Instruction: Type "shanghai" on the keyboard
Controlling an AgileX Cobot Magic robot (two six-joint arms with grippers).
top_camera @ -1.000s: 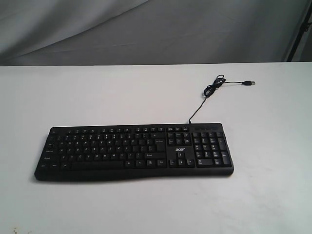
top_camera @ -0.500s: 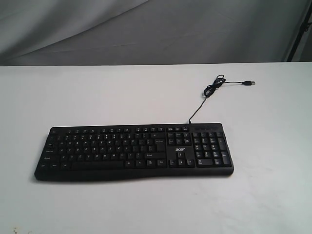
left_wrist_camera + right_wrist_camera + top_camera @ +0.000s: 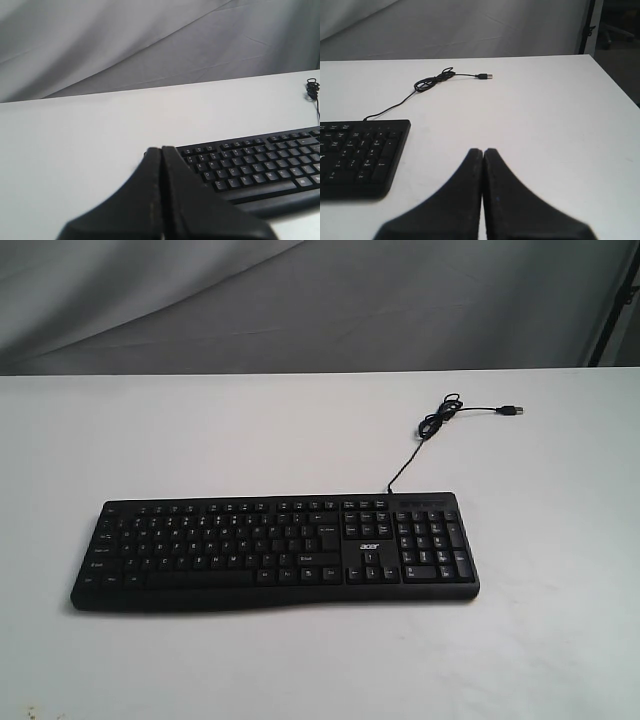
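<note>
The keyboard point(image 3: 275, 552) lies flat on the white table point(image 3: 300, 430) with its long front edge towards the exterior camera. Its letter block fills the left part and its number pad sits at the right end. The thin cable point(image 3: 420, 440) leaves the keyboard's back edge behind the number pad, curls into a loose loop, and ends in a USB plug point(image 3: 515, 409) lying free, well apart from the keyboard.

The left gripper point(image 3: 161, 149) is clenched, fingers pressed together and holding nothing, and it is aimed near the keyboard's left end. The right gripper point(image 3: 483, 150) is closed and empty too, out past the number-pad end. Neither touches the keyboard.

I judge the keyboard to be light, stiff plastic that could skate on the smooth tabletop if I push sideways. I don't need to pick it up. I would press each key straight down with one closed fingertip pair and lift cleanly. The keys look small and closely packed, so an off-centre press could catch a neighbouring key. If the keyboard needs steadying, the bare strip along its front edge is where I'd hold it, not the limp cable.
</note>
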